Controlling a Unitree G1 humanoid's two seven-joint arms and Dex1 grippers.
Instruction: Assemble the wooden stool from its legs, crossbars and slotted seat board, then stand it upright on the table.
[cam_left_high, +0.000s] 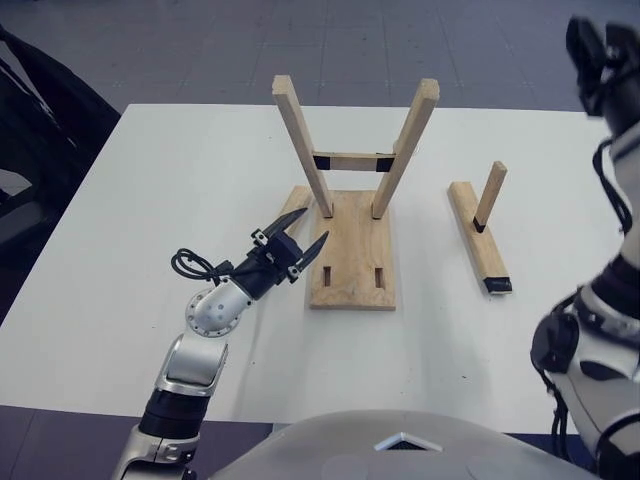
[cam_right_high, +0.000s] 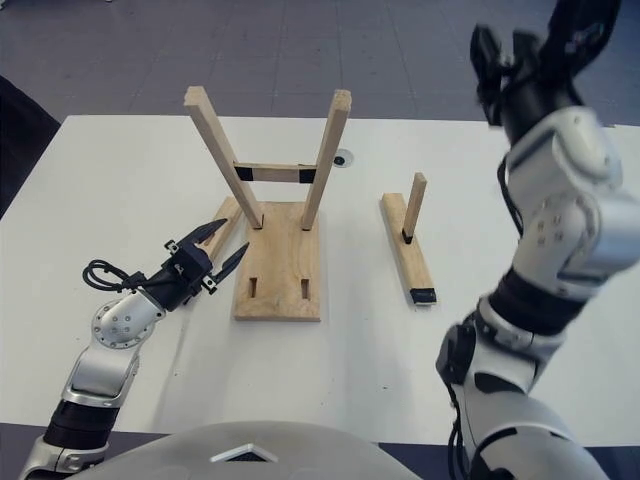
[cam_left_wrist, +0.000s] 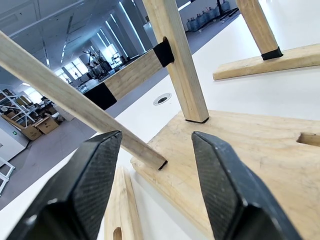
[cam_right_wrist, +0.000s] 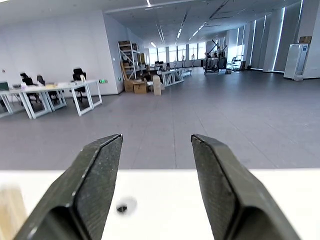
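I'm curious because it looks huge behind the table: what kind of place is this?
Probably a big lab or workshop hall: white desks, tall shelving, long ceiling lights.

Head stereo pair plus two wrist cameras.
Both eye views look forward and down over the counter (cam_left_high: 150, 200), sharing the seat board (cam_left_high: 352, 255). The left wrist view peers close and low past the left tool (cam_left_wrist: 156, 136) at that board; the right wrist view looks past the right tool (cam_right_wrist: 156, 136) across the counter into the room (cam_right_wrist: 200, 90).
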